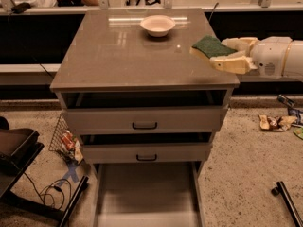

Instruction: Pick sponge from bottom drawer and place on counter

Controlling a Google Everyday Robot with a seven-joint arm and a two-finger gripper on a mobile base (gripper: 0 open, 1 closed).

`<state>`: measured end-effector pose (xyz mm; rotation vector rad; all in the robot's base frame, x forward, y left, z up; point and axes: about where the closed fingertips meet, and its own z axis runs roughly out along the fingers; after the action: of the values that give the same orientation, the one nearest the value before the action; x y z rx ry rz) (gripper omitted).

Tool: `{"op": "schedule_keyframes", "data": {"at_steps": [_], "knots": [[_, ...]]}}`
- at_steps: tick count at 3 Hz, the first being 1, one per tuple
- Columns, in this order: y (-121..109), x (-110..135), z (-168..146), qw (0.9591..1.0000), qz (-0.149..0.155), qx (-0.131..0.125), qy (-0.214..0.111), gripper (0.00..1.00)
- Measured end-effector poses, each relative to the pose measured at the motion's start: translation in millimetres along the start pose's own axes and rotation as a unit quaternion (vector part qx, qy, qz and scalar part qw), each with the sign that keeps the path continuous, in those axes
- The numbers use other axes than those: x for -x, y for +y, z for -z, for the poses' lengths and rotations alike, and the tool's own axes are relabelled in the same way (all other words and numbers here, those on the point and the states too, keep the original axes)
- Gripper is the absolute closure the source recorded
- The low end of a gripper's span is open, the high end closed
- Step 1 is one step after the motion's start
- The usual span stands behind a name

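Observation:
The sponge (209,47), dark green on top with a pale yellow layer below, is held in my gripper (223,53) over the right edge of the counter (128,51). My cream-coloured fingers (230,64) are shut on the sponge from the right, and the white arm reaches in from the right edge of the camera view. The sponge is a little above the counter top. The bottom drawer (147,200) is pulled out toward me, and its pale grey floor shows nothing in it.
A white bowl (157,25) stands at the back middle of the counter. Two grey drawer fronts with black handles (144,125) sit above the open drawer. A wire basket (64,138) with wrappers stands left of the cabinet, and litter (274,122) lies on the floor at right.

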<state>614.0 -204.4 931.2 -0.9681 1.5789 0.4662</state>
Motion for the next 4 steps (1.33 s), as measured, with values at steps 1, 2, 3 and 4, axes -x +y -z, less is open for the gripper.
{"op": "schedule_keyframes", "data": {"at_steps": [1,2,3,4], "knots": [[-22,-3,-26,0.9999,-0.009,-0.007,0.008,1.00],[-49,-16,-64,0.9996,-0.027,-0.004,0.011,1.00],[-69,-35,-99,0.9988,-0.046,0.017,0.001,0.98],[-66,-33,-100,0.9988,-0.046,0.018,0.001,0.76]]}}
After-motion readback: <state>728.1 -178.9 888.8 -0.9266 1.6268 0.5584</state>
